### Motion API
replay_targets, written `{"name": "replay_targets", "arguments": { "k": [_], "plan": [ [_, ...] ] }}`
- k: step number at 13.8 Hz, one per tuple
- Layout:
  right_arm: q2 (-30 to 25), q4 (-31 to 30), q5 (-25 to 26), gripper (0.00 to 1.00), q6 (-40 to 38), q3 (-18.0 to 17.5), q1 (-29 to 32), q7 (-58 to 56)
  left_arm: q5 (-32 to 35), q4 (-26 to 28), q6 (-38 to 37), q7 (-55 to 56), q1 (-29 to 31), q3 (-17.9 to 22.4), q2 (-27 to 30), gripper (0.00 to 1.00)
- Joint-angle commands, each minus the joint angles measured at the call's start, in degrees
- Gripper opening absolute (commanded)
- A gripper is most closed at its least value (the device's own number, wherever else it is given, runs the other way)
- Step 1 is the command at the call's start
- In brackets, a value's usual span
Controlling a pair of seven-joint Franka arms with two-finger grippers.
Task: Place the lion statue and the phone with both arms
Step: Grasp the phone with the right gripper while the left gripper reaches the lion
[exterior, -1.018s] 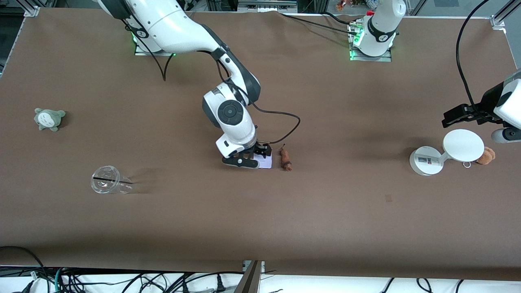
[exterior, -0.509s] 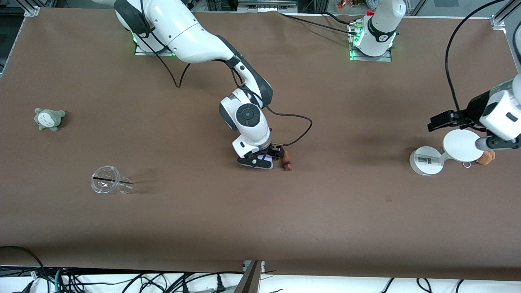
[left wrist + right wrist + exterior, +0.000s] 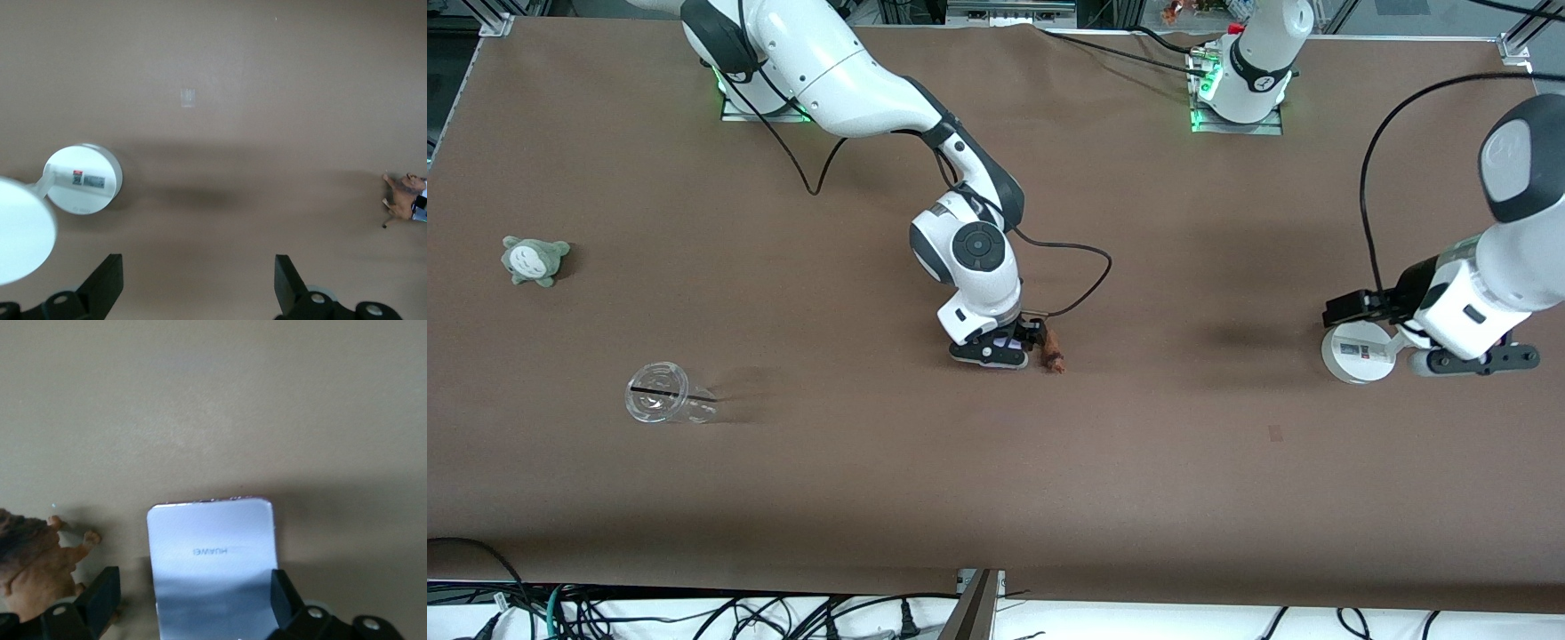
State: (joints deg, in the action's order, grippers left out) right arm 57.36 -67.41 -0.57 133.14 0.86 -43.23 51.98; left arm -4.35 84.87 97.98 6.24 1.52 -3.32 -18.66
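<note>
Right gripper [image 3: 1009,345], moved toward lion statue [image 3: 1052,351], fingers spread astride phone [image 3: 212,563]: thin, stiff, slick, best pinched at edges; left gripper [image 3: 1463,356] open over white stand [image 3: 1352,353].

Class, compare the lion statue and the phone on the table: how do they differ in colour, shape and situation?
The lion statue is orange-brown with a darker mane; the phone is pale lavender-white. The lion statue is a lumpy figurine with legs; the phone is a flat rectangle with rounded corners. The lion statue lies outside the right tool, beside one finger; the phone lies between that tool's fingers. Both rest on the brown table, side by side.
</note>
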Motion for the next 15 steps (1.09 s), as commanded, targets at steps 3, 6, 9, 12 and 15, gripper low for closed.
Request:
{"name": "replay_targets", "arguments": {
  "k": [3, 6, 9, 12, 15],
  "plan": [
    [-0.8, 1.1, 0.8, 1.00, -3.2, 0.1, 1.1, -0.4, -1.3, -7.4, -0.1, -0.3, -1.0, 0.2, -6.2, 1.00],
    [-1.9, 1.1, 0.5, 1.00, -4.9, -0.1, 2.4, -2.2, -1.2, -6.8, 3.9, 0.0, -2.9, 0.2, -8.0, 1.00],
    [-1.9, 1.1, 0.6, 1.00, -4.9, -0.4, 2.5, -2.1, -1.2, -6.6, 6.7, 3.7, -6.3, 0.2, -10.0, 1.00],
    [-4.4, 1.1, 0.3, 1.00, -8.2, -0.4, 5.3, -5.3, -1.1, -6.6, 11.6, 9.8, -9.9, 0.2, -12.4, 1.00],
    [-8.8, -0.7, -1.2, 1.00, -12.1, -0.3, 7.3, -9.7, -0.4, -6.6, 15.9, 17.1, -14.3, 0.2, -14.7, 1.00]
  ]
}}
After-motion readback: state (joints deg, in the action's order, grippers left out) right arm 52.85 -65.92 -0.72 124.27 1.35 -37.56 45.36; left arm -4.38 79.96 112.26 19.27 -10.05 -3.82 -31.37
